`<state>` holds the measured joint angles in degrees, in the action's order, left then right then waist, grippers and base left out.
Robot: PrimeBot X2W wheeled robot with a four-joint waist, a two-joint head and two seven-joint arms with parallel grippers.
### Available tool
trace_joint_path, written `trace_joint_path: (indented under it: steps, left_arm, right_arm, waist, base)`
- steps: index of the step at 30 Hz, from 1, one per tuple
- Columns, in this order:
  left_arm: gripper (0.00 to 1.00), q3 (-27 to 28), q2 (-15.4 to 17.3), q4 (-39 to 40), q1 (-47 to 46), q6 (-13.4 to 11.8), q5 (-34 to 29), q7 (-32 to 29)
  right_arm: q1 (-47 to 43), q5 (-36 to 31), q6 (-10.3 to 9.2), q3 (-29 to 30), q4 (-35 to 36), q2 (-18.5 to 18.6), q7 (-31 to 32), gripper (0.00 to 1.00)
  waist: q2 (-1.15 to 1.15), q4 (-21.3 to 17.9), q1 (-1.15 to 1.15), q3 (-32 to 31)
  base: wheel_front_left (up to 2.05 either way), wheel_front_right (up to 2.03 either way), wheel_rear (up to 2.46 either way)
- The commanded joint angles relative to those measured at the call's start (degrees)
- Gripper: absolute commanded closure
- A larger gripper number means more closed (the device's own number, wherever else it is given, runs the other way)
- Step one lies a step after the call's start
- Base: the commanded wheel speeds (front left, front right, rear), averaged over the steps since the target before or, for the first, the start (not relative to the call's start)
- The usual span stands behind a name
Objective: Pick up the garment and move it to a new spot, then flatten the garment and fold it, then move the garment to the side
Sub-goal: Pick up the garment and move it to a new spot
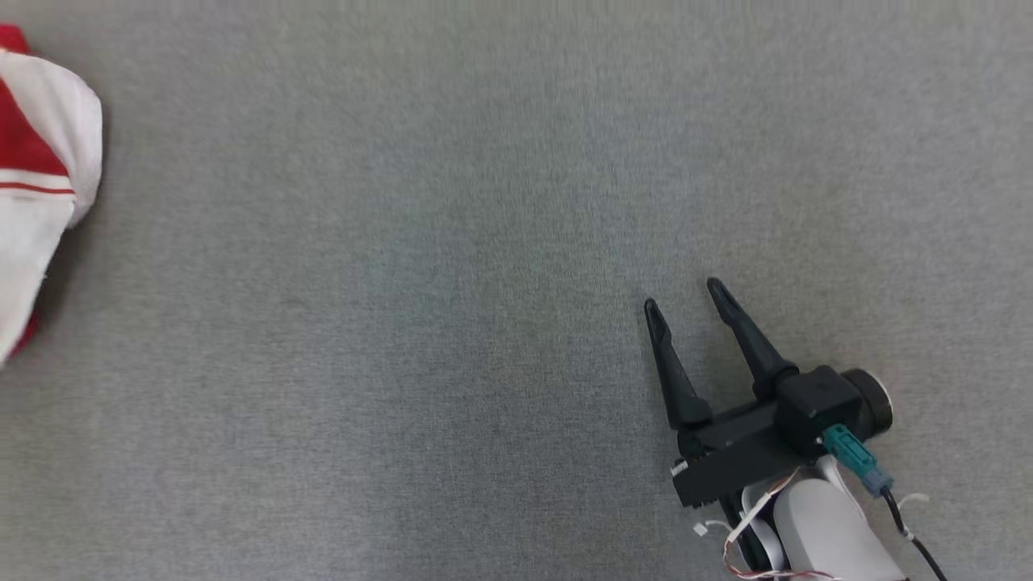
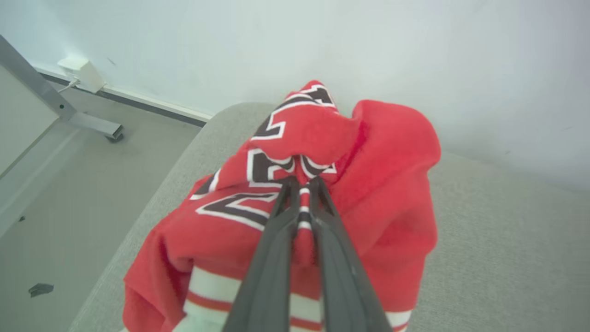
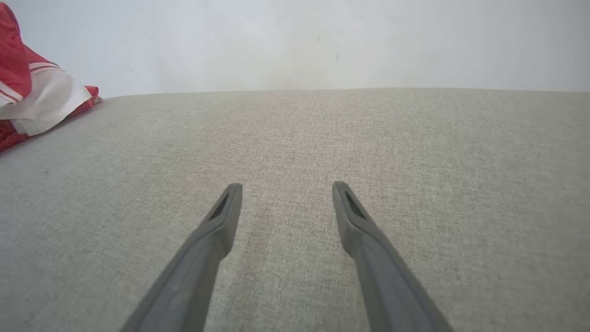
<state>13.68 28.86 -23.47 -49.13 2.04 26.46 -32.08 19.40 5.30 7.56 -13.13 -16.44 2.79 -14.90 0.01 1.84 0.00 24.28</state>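
Note:
The garment [image 2: 368,184] is a red fleece top with white stripes and black-and-white lettering, bunched in a heap near the edge of the grey fabric surface [image 2: 507,240]. My left gripper [image 2: 302,186] is shut on a fold of it, a pinch of red and white cloth showing between the two dark fingers. In the head view the garment [image 1: 40,186] lies at the far left edge, partly cut off. The garment [image 3: 37,101] also appears at the upper left of the right wrist view. My right gripper [image 1: 682,294] hovers open over bare surface at the lower right, far from the garment, nothing between its fingers [image 3: 226,207].
The grey fabric surface [image 1: 484,242] spreads across the head view. Left of it in the left wrist view lies the floor [image 2: 69,207], with a metal frame leg [image 2: 87,122], a white box on the skirting [image 2: 80,71] and a pale wall [image 2: 322,41] behind.

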Motion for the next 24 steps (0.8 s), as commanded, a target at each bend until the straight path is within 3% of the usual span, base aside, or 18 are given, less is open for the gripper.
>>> trace_joint_path:
  steps: [1, 5, 13, 24]
  left_arm:
    - [1.00, -0.1, 0.1, 0.4, -0.9, 0.2, 0.2, 0.3]
    - [1.00, -2.4, 0.0, 2.5, -3.4, 2.2, 0.6, -0.2]
    - [1.00, -9.7, -4.4, 7.7, -7.1, 4.6, 3.3, -2.4]
    - [1.00, -20.9, -12.6, 12.8, -6.6, 5.4, 8.7, -5.5]
  right_arm:
    - [-0.9, 0.4, -0.14, 0.1, -0.2, 0.2, -0.2, 0.00]
    - [-3.1, 1.7, -0.14, 0.6, -0.9, 0.2, -0.3, 0.00]
    - [-7.5, 3.6, -0.14, 1.3, -1.0, 0.2, -0.3, 0.00]
    - [-9.5, 4.2, -0.14, 1.0, -0.3, 0.2, -0.3, 0.00]
  waist:
    - [-0.01, 0.8, 0.00, -4.5]
    - [-0.01, 0.1, 0.00, -9.3]
    - [-0.01, -4.3, 0.00, -17.6]
    - [-0.01, -15.2, 0.00, -20.0]
  base:
    - [0.00, 0.00, 0.00]
    - [0.00, 0.00, 0.00]
    - [0.00, 0.00, 0.00]
    - [0.00, 0.00, 0.00]
